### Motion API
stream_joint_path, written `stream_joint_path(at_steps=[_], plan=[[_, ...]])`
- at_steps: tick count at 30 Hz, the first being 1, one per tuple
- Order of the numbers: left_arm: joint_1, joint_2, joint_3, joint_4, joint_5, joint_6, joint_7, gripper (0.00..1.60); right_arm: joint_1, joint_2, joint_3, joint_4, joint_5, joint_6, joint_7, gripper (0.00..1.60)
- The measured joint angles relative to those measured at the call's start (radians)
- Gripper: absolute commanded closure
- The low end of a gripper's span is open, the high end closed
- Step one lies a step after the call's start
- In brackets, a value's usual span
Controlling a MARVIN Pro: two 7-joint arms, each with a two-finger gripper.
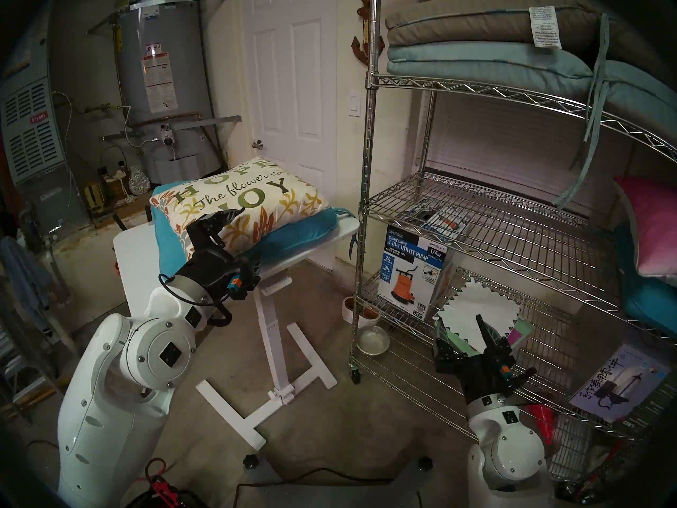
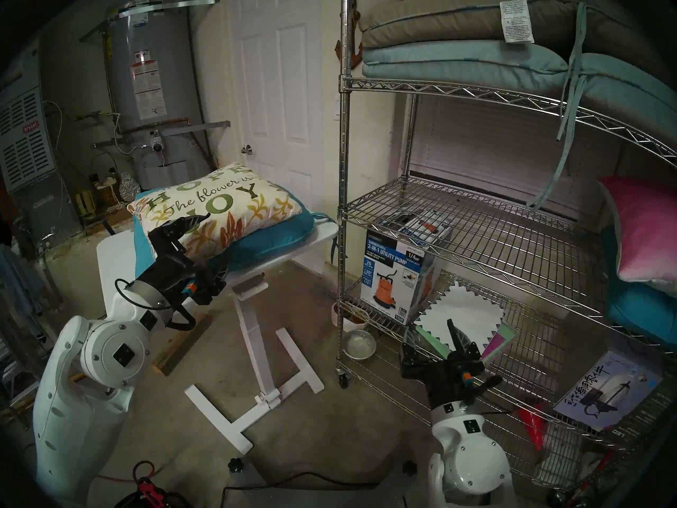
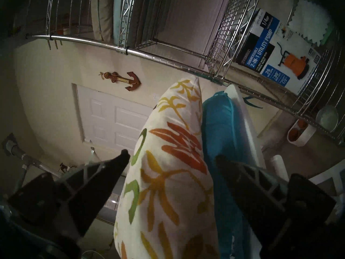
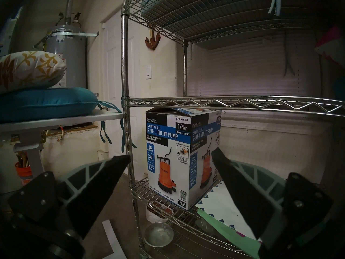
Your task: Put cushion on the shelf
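The cushion [image 1: 252, 199], cream with green "HOPE" and "JOY" lettering and orange and yellow leaves, lies on a teal seat cushion [image 1: 293, 239] on a white tilting table [image 1: 135, 254]. My left gripper [image 1: 240, 236] is open at the cushion's near end. In the left wrist view the cushion [image 3: 168, 169] runs between the two spread fingers [image 3: 112, 169], uncompressed. The shelf [image 1: 476, 210], a chrome wire unit, stands to the right, its middle tier bare on the left half. My right gripper [image 1: 458, 324] hangs open and empty before the shelf's lower tier, with a pump box [image 4: 179, 150] ahead of it.
The top tier holds stacked tan and pale-blue seat cushions [image 1: 476, 45]. A pink pillow [image 1: 648, 232] and a teal one fill the middle tier's right end. White and coloured paper sheets [image 1: 472, 313] lie beside the pump box. A bowl [image 1: 372, 341] sits on the floor by the shelf's caster.
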Motion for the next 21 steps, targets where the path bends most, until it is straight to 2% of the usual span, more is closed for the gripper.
stream_joint_path(at_steps=[8, 21], plan=[[0.051, -0.036, 0.028, -0.056, -0.032, 0.0, 0.023, 0.0, 0.0, 0.0, 0.0, 0.0, 0.0, 0.0, 0.0, 0.0], [0.202, -0.077, 0.026, -0.09, -0.047, -0.03, 0.115, 0.0, 0.0, 0.0, 0.0, 0.0, 0.0, 0.0, 0.0, 0.0]])
